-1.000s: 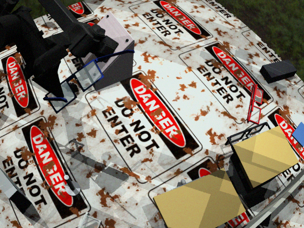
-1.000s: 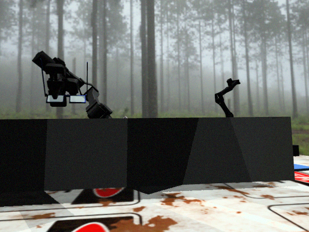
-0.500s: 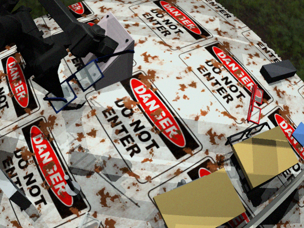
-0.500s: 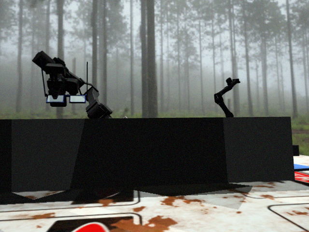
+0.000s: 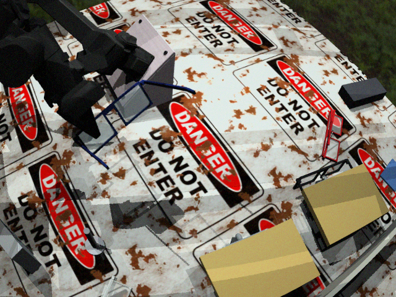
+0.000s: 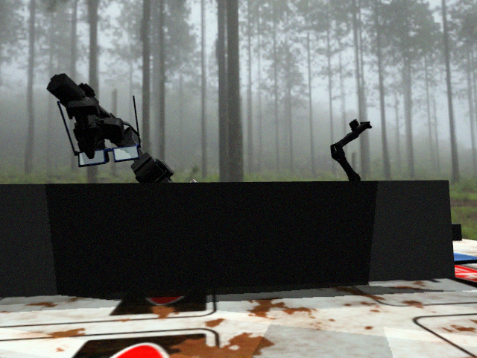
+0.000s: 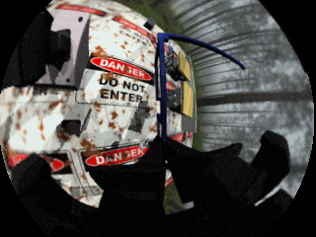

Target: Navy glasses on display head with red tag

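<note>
My gripper [image 5: 91,126] is shut on the navy glasses [image 5: 118,110] and holds them in the air over the left part of the table. The frame is tilted, with both temples spread out. In the exterior view the glasses [image 6: 108,151] hang below the gripper [image 6: 90,146], lenses facing the camera. In the wrist view the navy frame [image 7: 161,86] stands edge-on between the dark fingers. Two tan block-shaped display heads stand at the lower right, one nearer [image 5: 258,260] and one farther right [image 5: 345,201]. A blue tag [image 5: 390,177] shows beside the right head. I see no red tag clearly.
A grey box [image 5: 150,60] stands just behind the glasses. Red glasses [image 5: 332,135] stand on edge near the right head, and a black frame [image 5: 321,174] lies against it. A dark block [image 5: 361,91] sits at the far right. A black wall [image 6: 231,235] blocks the exterior view of the table.
</note>
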`<state>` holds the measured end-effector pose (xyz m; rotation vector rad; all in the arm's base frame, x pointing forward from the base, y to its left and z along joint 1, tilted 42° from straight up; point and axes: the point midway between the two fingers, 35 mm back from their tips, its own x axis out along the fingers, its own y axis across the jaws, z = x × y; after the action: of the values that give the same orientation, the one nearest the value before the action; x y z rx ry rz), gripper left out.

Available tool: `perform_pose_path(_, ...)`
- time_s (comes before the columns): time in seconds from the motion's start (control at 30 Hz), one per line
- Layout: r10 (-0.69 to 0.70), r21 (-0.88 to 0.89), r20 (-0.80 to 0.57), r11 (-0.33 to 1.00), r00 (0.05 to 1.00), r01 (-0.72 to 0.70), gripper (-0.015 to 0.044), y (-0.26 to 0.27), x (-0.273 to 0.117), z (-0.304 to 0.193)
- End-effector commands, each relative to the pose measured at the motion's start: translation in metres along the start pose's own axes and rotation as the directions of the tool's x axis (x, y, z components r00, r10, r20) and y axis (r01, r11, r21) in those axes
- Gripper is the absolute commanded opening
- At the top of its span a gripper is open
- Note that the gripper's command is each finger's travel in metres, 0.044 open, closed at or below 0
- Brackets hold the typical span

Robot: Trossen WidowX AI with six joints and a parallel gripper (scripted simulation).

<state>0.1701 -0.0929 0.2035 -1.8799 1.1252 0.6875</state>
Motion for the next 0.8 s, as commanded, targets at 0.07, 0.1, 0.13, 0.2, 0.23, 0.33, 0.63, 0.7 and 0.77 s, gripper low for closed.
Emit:
perform_pose_path(0.07,0.08,0.06,0.031,0.995,0.996,-0.082,0.0,-0.007,0.015,0.007)
perform_pose_path(0.1,0.093,0.068,0.035,0.993,0.995,-0.095,0.0,-0.008,0.017,0.009)
perform_pose_path(0.13,0.105,0.076,0.039,0.991,0.994,-0.108,0.0,-0.009,0.019,0.01)
perform_pose_path(0.2,0.13,0.092,0.046,0.987,0.99,-0.134,0.0,-0.011,0.024,0.013)
perform_pose_path(0.23,0.143,0.099,0.048,0.984,0.989,-0.147,0.0,-0.011,0.026,0.015)
perform_pose_path(0.33,0.18,0.121,0.055,0.975,0.982,-0.185,0.0,-0.014,0.033,0.02)
perform_pose_path(0.63,0.288,0.179,0.057,0.939,0.956,-0.294,0.0,-0.02,0.053,0.036)
perform_pose_path(0.7,0.311,0.191,0.054,0.929,0.949,-0.316,0.0,-0.021,0.058,0.04)
perform_pose_path(0.77,0.334,0.202,0.05,0.92,0.941,-0.337,0.0,-0.022,0.062,0.044)
